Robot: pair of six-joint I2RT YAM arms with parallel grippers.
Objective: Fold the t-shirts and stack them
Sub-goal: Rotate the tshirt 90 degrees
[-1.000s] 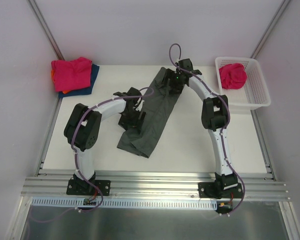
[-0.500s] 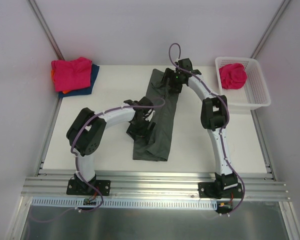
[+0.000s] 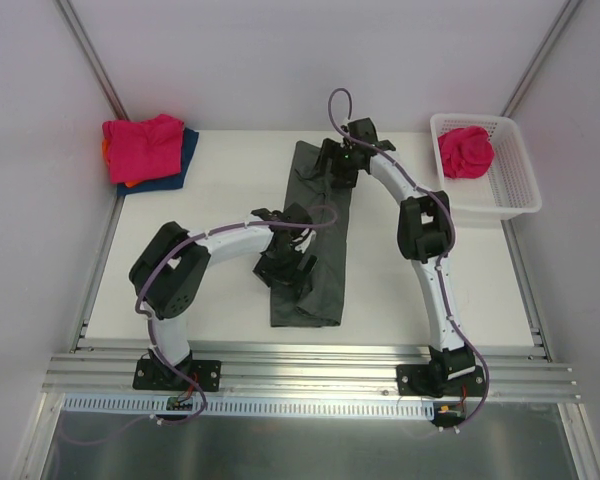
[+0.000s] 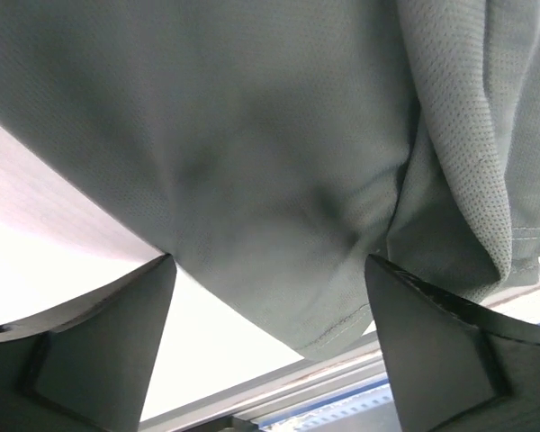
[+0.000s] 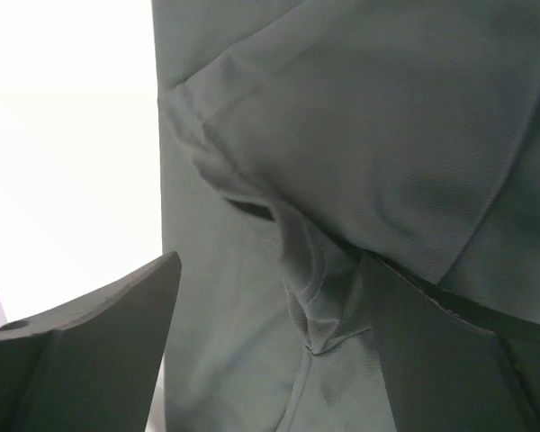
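1. Left hand [image 3: 290,262] and right hand [image 3: 332,165], seen from above, sit at opposite ends of the dark grey t-shirt [image 3: 325,225]. It lies as a long narrow strip down the middle of the table [image 3: 210,200]. My left hand is over its near part and my right at its far end. I judge that spacing is meant to keep the strip straight for a crosswise fold. The folded pile [image 3: 145,148], pink on top of blue and orange, sits at the far left corner. Another pink t-shirt [image 3: 465,150] lies bunched in the basket [image 3: 515,200] at the far right.

2. Left wrist view: my left hand [image 4: 270,261] has its fingers [image 4: 99,342] wide apart and clamps nothing. The dark grey t-shirt [image 4: 252,135] fills the view beyond them, its hem [image 4: 333,335] close to the table's near edge.

3. Right wrist view: my right hand [image 5: 272,261] is likewise spread, with nothing pinched. The dark grey t-shirt [image 5: 387,117] lies creased just ahead, with bare table [image 5: 63,135] to its left. With both hands free, I judge the shirt laid down and ready for a new grip.
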